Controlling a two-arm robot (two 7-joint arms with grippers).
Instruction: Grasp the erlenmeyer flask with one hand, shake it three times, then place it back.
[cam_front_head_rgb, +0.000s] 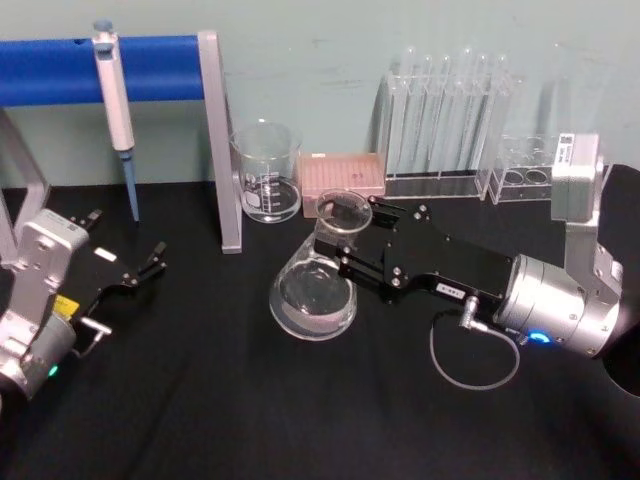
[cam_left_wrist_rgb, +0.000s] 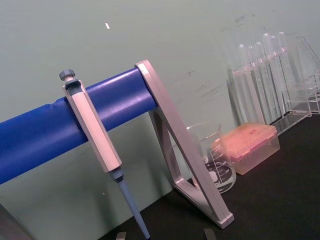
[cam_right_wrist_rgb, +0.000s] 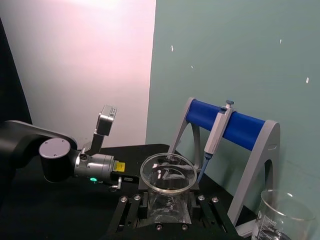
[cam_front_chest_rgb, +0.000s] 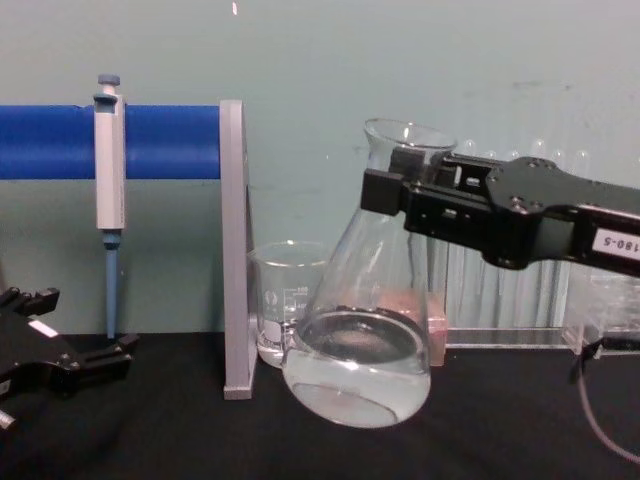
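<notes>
**Right gripper (cam_front_head_rgb: 350, 238) clamped on the neck of the erlenmeyer flask (cam_front_head_rgb: 313, 292), which is held tilted, base swung away from the wrist.**

The shake seems to be the step in hand. Short swings and a firm pinch should keep the clear liquid pooled in the base below the neck. Just beyond the fingertips stand the beaker (cam_front_head_rgb: 267, 172) and a pink tip box (cam_front_head_rgb: 343, 175), the nearest things to strike. The stand post (cam_front_head_rgb: 222, 140) is a little farther off. The left gripper (cam_front_head_rgb: 150, 262) rests well past it, jaws apart.
</notes>
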